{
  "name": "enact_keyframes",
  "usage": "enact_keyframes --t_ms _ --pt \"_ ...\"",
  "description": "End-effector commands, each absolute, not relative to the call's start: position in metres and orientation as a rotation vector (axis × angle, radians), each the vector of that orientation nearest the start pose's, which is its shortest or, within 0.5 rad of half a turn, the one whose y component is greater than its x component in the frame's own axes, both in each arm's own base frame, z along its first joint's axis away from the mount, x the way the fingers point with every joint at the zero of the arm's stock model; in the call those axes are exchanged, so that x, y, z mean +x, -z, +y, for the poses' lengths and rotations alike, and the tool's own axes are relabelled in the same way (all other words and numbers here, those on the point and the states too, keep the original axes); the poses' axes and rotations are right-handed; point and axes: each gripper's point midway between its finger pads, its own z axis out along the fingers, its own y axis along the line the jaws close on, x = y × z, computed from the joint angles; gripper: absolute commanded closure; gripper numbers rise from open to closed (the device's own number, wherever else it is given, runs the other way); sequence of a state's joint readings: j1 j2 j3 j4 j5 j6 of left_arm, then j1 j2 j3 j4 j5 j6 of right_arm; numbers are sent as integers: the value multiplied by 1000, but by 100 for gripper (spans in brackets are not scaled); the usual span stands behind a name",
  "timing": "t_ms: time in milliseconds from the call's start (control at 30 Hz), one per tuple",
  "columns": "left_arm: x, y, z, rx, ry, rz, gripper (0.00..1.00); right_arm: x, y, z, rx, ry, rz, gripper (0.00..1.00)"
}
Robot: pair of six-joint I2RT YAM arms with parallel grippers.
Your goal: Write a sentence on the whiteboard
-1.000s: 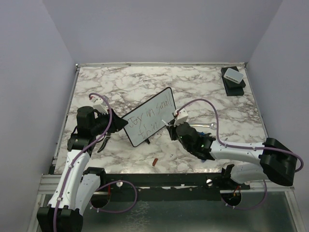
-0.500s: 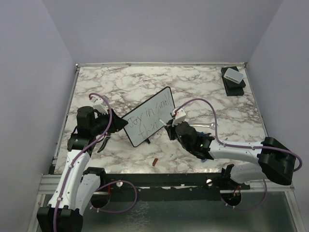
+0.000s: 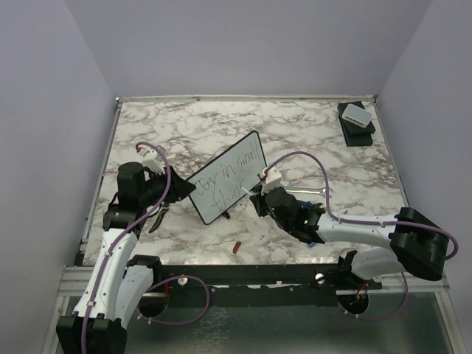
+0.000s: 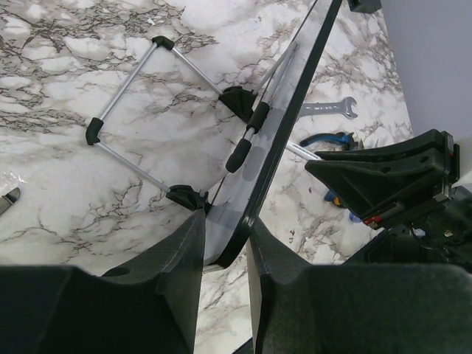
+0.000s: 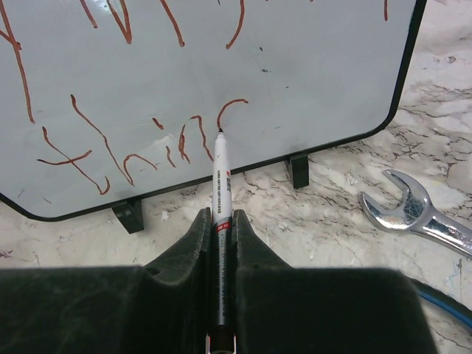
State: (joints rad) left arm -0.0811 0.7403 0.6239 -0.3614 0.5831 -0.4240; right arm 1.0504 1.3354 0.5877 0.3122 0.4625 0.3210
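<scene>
Marker (image 5: 222,193) tip — on whiteboard (image 5: 310,66)

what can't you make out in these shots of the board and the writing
- sentence: the right wrist view cuts off the upper line at the top edge; in the top view it is too small to read surely.
- whiteboard face: the left wrist view sees it edge-on, so no writing shows.
- marker rear: hidden between the right gripper fingers.
- small red thing near the front edge of the table: too small to name.
</scene>
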Motion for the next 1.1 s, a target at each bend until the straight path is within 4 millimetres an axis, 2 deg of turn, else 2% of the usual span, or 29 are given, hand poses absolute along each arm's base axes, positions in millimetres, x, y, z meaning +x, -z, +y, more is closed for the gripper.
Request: enact_keyframes --t_ms 0,200,333,600,833,1067 --pt "234 -191 -130 16 898 2083 71 250 -106 285 -389 -377 1958 99" --pt "234 -192 -130 17 899 2082 71 257 -112 283 -375 -339 1937 99" --pt "234 -191 -130 18 899 2084 75 260 -118 284 -375 -329 1919 99" --pt "234 -191 -130 18 899 2084 76 266 -133 291 -380 -339 1871 99" --pt "233 -192 -131 22 901 2081 77 270 -132 291 -382 -324 1870 99" --pt "233 -192 -132 31 908 2080 85 271 -130 291 -384 -321 1874 99"
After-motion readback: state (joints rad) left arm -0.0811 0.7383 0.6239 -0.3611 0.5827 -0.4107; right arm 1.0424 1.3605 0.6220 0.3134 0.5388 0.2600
